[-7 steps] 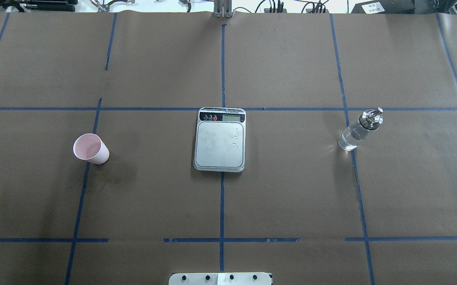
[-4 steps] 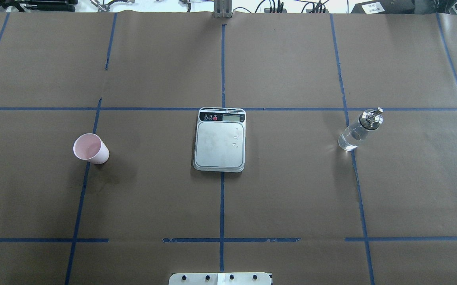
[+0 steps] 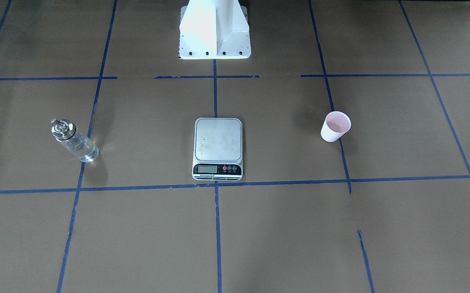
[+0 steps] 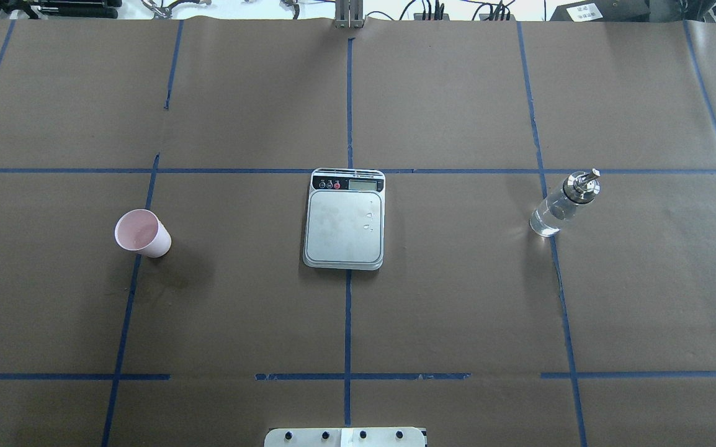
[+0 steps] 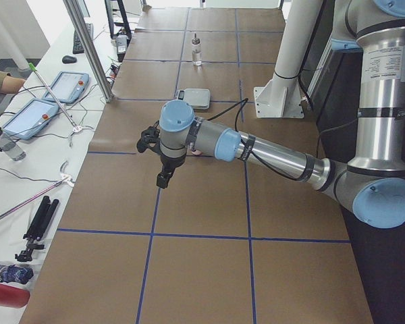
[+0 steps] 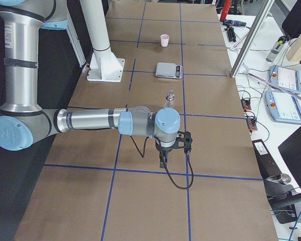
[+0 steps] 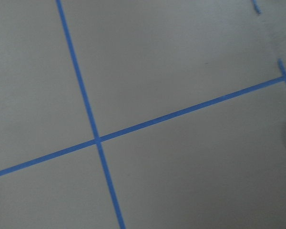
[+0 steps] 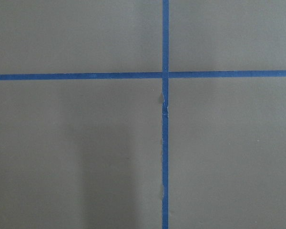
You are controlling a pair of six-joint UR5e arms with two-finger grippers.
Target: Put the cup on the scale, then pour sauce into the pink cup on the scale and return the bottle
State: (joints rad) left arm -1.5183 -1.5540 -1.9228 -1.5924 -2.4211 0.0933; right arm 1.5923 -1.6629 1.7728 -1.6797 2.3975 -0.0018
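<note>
The cup at left is probably light, tippy; I'd pinch mid-wall. Left gripper, right gripper: both fully open.

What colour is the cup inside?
Pale pink inside the cup, whitish outside; it shows best in the exterior front-facing view.

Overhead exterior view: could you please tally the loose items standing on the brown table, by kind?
cup: 1
scale: 1
bottle: 1
Total: 3
</note>
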